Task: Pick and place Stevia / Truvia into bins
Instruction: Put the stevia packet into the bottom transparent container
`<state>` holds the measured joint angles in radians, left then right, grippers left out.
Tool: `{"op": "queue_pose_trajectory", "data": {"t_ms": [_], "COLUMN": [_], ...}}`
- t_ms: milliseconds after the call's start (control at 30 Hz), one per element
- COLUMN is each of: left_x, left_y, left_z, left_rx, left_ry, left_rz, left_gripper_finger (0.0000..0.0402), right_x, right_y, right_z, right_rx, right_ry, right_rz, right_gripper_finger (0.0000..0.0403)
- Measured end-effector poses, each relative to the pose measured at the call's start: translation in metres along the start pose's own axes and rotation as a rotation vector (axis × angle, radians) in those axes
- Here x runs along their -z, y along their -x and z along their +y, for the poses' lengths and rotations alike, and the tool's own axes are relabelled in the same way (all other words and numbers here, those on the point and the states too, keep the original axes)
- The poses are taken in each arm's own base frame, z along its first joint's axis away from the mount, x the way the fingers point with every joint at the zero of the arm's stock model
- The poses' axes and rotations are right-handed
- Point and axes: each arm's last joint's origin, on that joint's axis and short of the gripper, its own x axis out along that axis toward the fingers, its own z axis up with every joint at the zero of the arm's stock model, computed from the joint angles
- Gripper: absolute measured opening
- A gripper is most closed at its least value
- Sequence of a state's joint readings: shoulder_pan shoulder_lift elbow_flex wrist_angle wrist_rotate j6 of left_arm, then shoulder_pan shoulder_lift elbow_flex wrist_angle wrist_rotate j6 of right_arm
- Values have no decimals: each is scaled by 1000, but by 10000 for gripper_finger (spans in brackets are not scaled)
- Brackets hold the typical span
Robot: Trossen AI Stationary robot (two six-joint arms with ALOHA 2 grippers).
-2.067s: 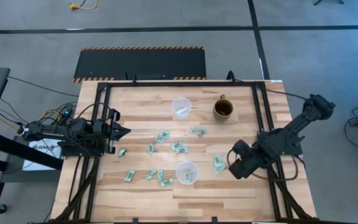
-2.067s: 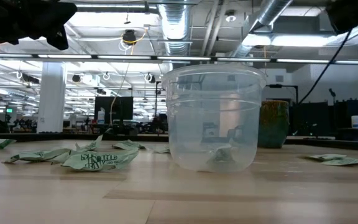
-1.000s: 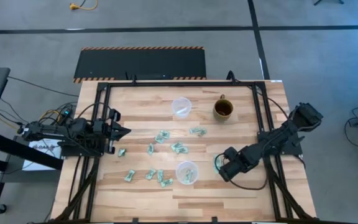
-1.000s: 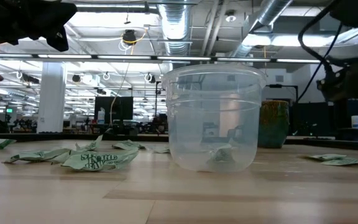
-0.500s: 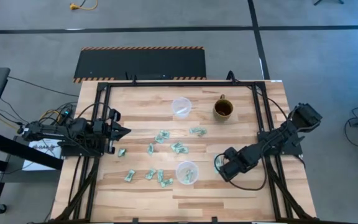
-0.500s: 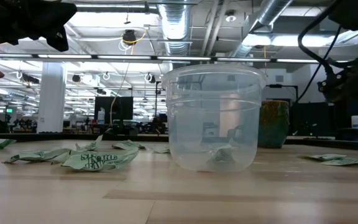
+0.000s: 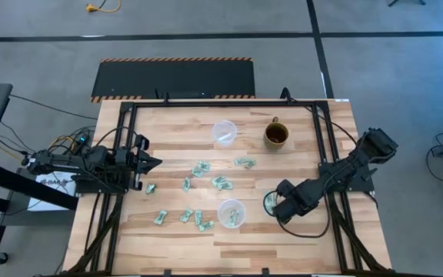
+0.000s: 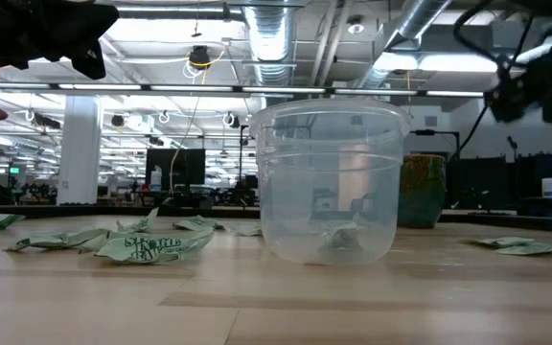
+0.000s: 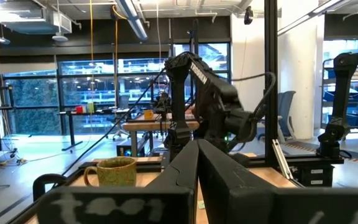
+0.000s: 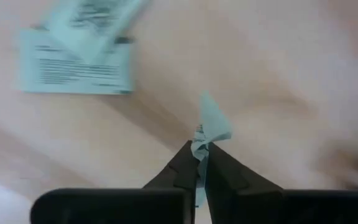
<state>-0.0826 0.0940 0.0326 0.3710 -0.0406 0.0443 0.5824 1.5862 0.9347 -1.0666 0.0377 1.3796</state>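
Right gripper [image 10: 201, 163]: I see my fingers pinched together on a Stevia packet [image 10: 211, 127], its paper sticking up from between the tips, low over the table [image 7: 298, 154] just right of the near cup [image 7: 231, 213].
Held packet's neighbours: two more lie flat on the wood just beside it [image 10: 73, 65].
Near cup: one packet sits inside.
Loose packets [image 7: 198, 168]: scattered from mid-table toward the left front.
Far cup [image 7: 224, 131]: beside the brown mug [image 7: 276, 135].
Left gripper [image 9: 197, 163]: closed, empty, parked at the table's left edge.
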Motion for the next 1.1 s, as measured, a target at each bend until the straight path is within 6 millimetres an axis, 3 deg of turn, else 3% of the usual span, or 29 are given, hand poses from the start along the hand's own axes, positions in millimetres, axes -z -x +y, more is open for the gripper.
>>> {"op": "queue_pose_trajectory", "data": {"t_ms": [167,300,433,700,967,1100], "left_x": [0,0,0,0,0,2], "left_y": [0,0,0,0,0,0], "left_z": [0,0,0,0,0,0], "left_rx": [0,0,-1,0,0,1], "left_ry": [-12,-17,-17,-18,-18,-14], "left_rz": [0,0,-1,-1,0,25], "left_gripper_finger": [0,0,0,0,0,0], "right_x": [1,-3,-11,-45,-64,-79], "right_y": [60,104,130,147,146,134], "right_z": [0,6,20,57,53,62], "right_rx": [124,86,-24,-360,-437,-467], "right_ry": [50,117,297,633,701,750], "right_rz": [-199,-445,-593,-671,-607,-553], "right_gripper_finger": [5,6,3,4,32,55]}}
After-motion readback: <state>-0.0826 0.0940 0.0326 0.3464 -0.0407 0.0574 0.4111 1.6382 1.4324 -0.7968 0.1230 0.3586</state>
